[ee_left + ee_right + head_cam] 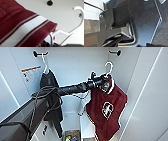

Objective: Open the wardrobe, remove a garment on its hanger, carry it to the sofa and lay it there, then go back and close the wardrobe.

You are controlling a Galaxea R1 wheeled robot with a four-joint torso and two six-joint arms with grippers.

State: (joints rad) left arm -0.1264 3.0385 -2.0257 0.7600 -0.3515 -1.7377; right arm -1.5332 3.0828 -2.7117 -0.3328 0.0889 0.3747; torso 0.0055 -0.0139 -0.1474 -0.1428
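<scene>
The wardrobe (75, 62) stands open, its white inside walls and back panel plain to see, with a dark peg high on each side. The left arm reaches in from the left of the head view, and the left gripper (102, 80) is up at the neck of the jacket (106, 108), right where the hanger (109, 69) meets the collar. It looks closed on the hanger just under the hook, though the fingers themselves are hard to pick out against the dark collar. The hook is in the air below the right-hand peg (115, 52), clear of it, so the jacket hangs from the gripper, dark red with the white crest facing out and one white sleeve drooping behind. From the left wrist camera the striped red and white collar (25, 28) sits close up, with the white hanger (70, 32) curving beside it. A dark grey T-shirt (51, 97) hangs on its own hanger from the left-hand peg (37, 54). A small box (71, 135) of coloured things sits on the wardrobe floor. I cannot tell how the right gripper stands.
</scene>
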